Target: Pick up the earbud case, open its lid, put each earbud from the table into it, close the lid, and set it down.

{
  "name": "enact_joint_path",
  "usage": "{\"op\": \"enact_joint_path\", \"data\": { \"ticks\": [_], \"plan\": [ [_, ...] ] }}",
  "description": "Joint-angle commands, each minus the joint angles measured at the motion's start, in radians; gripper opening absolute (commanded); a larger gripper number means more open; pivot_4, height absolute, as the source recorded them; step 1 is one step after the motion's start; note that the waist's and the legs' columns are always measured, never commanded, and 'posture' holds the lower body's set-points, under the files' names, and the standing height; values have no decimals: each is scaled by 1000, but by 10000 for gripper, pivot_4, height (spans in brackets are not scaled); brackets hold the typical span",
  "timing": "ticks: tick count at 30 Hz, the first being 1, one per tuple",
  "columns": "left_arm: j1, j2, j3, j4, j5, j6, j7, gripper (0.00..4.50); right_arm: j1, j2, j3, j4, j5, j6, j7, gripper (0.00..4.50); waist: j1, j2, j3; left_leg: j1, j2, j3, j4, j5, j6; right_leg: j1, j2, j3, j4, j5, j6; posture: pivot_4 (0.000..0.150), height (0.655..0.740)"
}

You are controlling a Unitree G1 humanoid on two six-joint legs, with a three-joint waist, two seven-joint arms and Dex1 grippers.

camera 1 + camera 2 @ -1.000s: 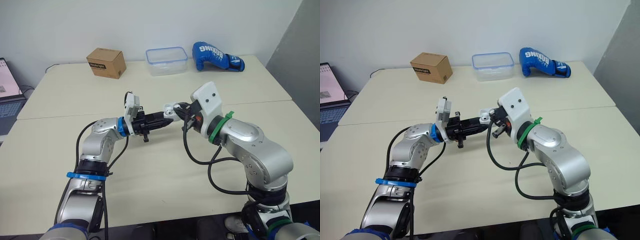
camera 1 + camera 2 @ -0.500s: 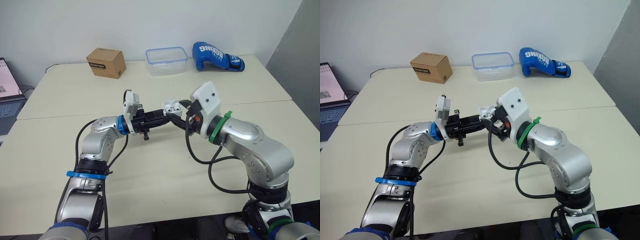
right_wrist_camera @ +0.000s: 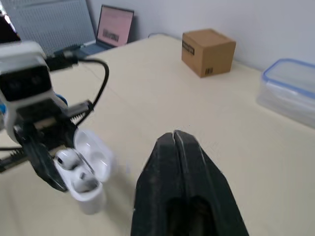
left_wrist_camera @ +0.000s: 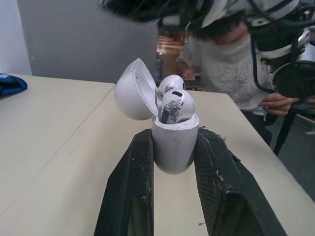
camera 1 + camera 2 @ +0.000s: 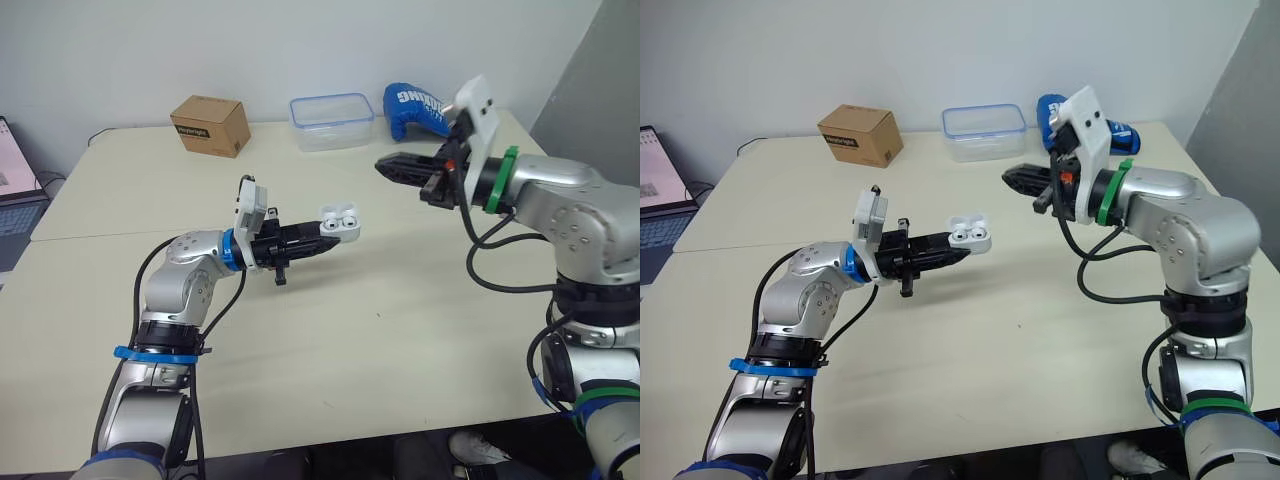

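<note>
Two grippers stood well apart in the eye view: the left gripper [image 5: 328, 233] clamped the earbud case [image 5: 340, 219] above the table [image 5: 330, 330], and the right gripper [image 5: 392, 165] hung shut and empty. The left wrist view showed both earbuds [image 4: 176, 104] seated, lid [image 4: 134, 91] open. In the right wrist view, closed tips faced the case; nudging the lid's back gently looked wisest.

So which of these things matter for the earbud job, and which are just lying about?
In the job: earbud case, lid open, clamped in the left gripper; two earbuds seated in it; right gripper, shut, apart from the case.

Lying about: cardboard box, clear container, blue boxing glove, laptop.
</note>
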Motion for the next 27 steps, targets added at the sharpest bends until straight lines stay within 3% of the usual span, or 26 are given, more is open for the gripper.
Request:
{"op": "enact_joint_path", "data": {
  "ticks": [1,10,27],
  "plan": [
    [1,13,25,-64,-34,17,13,7852,-56,-22,94,101,-61,-147,120,263,-1,0,0,0,0,0,0,0,0,0,0,0,0,0,0,1500,7307],
    [48,24,31,-141,-55,60,48,7852,-126,20,195,312,-123,-306,310,263,-2,0,0,-1,0,-1,0,0,0,0,0,0,-2,0,0,1500,7307],
    [74,31,30,-146,-70,75,72,7852,-108,34,186,177,-80,-218,377,263,0,0,0,-1,0,-1,0,0,0,0,-1,-1,-2,0,0,1500,7307]
  ]
}}
